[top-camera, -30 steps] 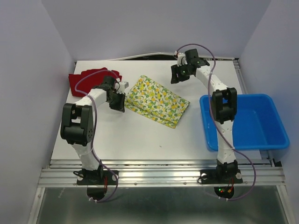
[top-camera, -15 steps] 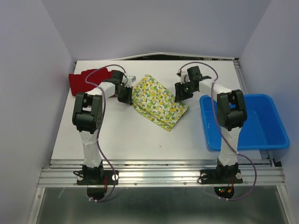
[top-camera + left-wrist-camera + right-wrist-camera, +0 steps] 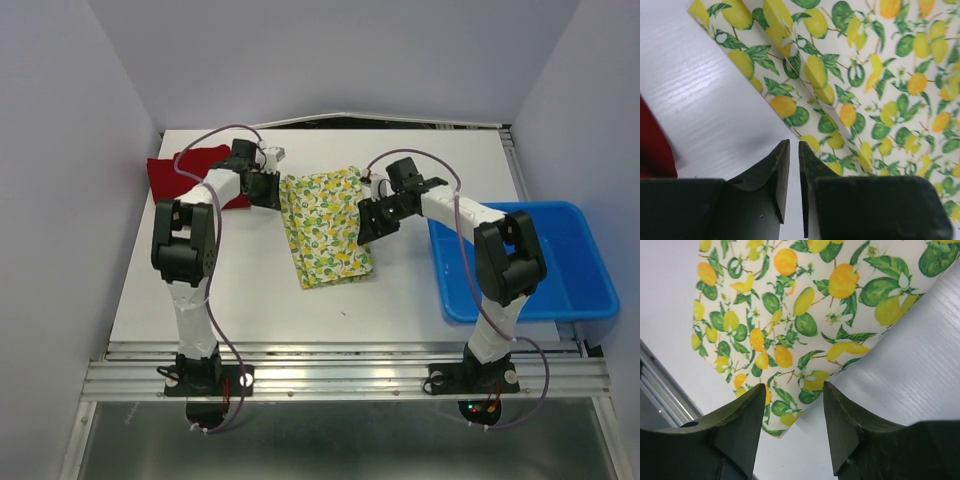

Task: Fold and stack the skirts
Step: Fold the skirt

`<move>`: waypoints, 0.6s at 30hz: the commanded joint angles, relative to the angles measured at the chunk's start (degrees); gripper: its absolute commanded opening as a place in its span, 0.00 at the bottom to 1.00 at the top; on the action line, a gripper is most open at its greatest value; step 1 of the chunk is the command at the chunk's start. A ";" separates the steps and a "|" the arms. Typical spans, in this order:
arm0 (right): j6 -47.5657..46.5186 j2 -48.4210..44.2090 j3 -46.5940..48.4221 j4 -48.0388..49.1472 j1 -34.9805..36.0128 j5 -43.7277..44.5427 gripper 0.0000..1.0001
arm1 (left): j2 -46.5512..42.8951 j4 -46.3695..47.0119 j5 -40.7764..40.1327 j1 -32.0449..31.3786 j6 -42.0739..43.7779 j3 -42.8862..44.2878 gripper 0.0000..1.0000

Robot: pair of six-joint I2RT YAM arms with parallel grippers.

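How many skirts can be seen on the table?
2. The lemon-print skirt lies in the middle; the red skirt lies at the far left, partly under the left arm.

Arms: left arm [image 3: 185, 250] and right arm [image 3: 505, 265] — white links between chunky black joint housings.
Cables: a thin purple cable [image 3: 215, 130] loops loose off each arm.
Bases: black plates [image 3: 208, 378], at seven and five o'clock in the overhead view.
Lights: tiny red and green glows [image 3: 478, 408] under the five o'clock base.
Grippers: left gripper [image 3: 794, 145], right gripper [image 3: 794, 387] — matte dark wedge fingers, tapering to tips.
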 commanded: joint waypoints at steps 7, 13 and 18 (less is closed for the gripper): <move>-2.04 -1.54 6.63 4.36 -0.71 -1.90 0.52 | -10.53 4.17 10.94 -6.54 -5.86 0.19 0.26; -1.09 2.25 8.48 7.26 -0.71 -1.01 0.51 | -2.27 3.73 10.25 -8.66 -6.65 1.78 0.15; 1.20 2.08 7.52 9.02 -0.71 -4.88 0.51 | -0.76 4.69 10.51 -2.27 -6.39 -2.35 0.10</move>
